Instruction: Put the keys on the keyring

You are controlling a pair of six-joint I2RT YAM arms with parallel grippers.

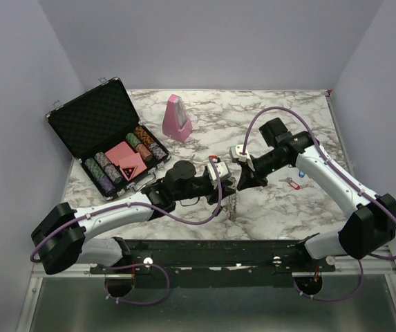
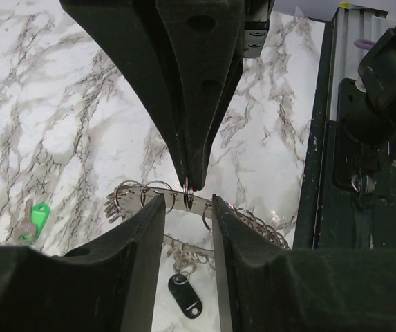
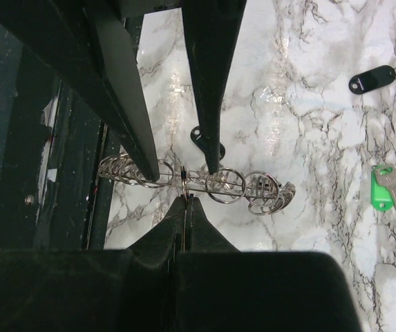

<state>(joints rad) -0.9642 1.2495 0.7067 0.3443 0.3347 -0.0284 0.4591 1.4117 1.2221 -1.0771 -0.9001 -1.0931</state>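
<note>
The keyring (image 2: 256,220), a silvery band strung with small split rings, is held above the marble by my right gripper. My left gripper (image 2: 189,202) is still open at the band, with its fingers set a little apart. My right gripper (image 3: 186,200) is shut on one small split ring on the band. A black-capped tag (image 2: 185,297) seems to hang under the keyring. A green-capped key (image 3: 384,187) and a black-capped key (image 3: 372,78) lie on the table. A red-capped key (image 1: 293,183) lies to the right of the grippers.
An open poker-chip case (image 1: 108,142) stands at the back left. A pink metronome (image 1: 177,119) stands behind the grippers. The black front rail (image 2: 322,173) runs close beside the keyring.
</note>
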